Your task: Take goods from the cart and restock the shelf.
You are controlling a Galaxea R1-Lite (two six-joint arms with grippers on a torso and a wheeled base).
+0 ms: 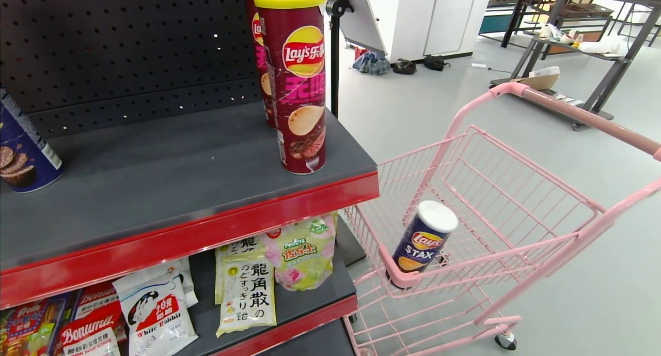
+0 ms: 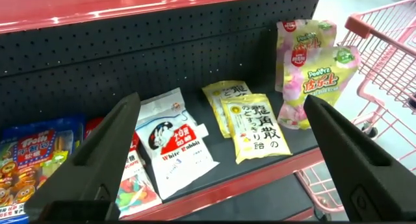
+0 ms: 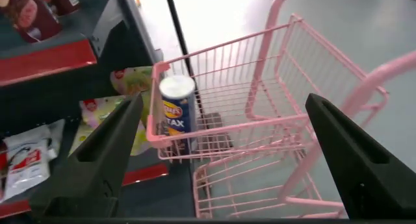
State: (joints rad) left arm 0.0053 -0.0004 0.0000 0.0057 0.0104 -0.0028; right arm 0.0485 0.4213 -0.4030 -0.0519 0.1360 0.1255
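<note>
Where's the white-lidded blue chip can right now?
Head view, right side: the blue chip can stands in the pink cart, at its corner nearest the shelf.

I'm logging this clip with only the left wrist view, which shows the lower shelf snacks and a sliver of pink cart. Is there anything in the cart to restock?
Observer: Yes. One white-lidded chip can stands upright in the pink cart, at the basket corner beside the shelf.
Operator: Is the right gripper on it?
Observer: No. The right gripper is open, holds nothing, and is well apart from that can.
Operator: What's on the upper shelf?
Observer: Two maroon chip cans stand at the right end of the upper shelf, and a dark blue tin stands at its left end.
</note>
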